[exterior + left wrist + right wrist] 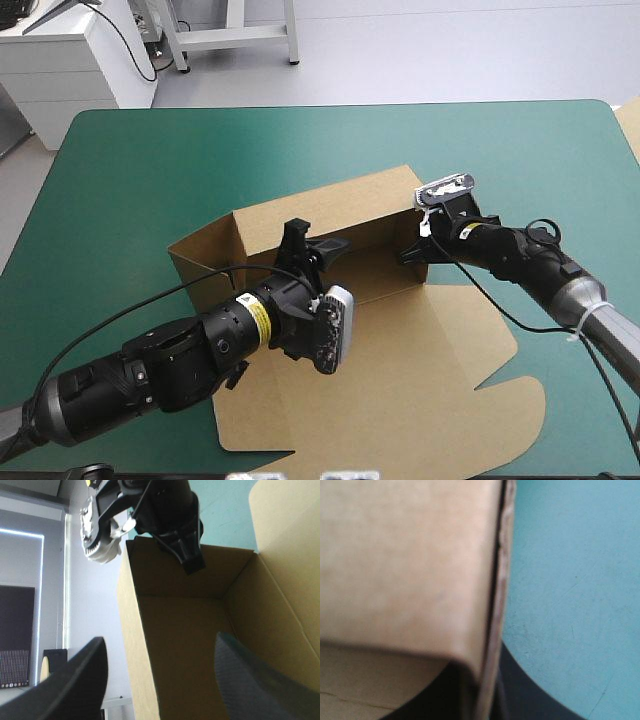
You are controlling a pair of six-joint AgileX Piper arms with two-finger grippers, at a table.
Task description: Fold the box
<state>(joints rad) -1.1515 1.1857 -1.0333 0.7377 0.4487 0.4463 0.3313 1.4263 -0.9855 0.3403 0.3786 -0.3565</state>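
The brown box [330,215] lies mid-table with its far and side walls raised. Its lid [430,390] lies flat toward the table's front edge. My left gripper [312,243] is open and hovers at the far wall. In the left wrist view this gripper [160,685] has one finger outside the wall's rim [131,630] and one inside, and neither presses the board. My right gripper [415,250] is at the box's right corner, shut on the side wall. The right wrist view shows the board [405,565] filling the gap of that gripper [487,685]. It also appears in the left wrist view as the right gripper [187,555].
Teal-green cover [130,170] lies bare around the box at the far side, left and right. The lid's cut flaps [510,400] reach close to the front edge. Only my left arm crosses over the flat board.
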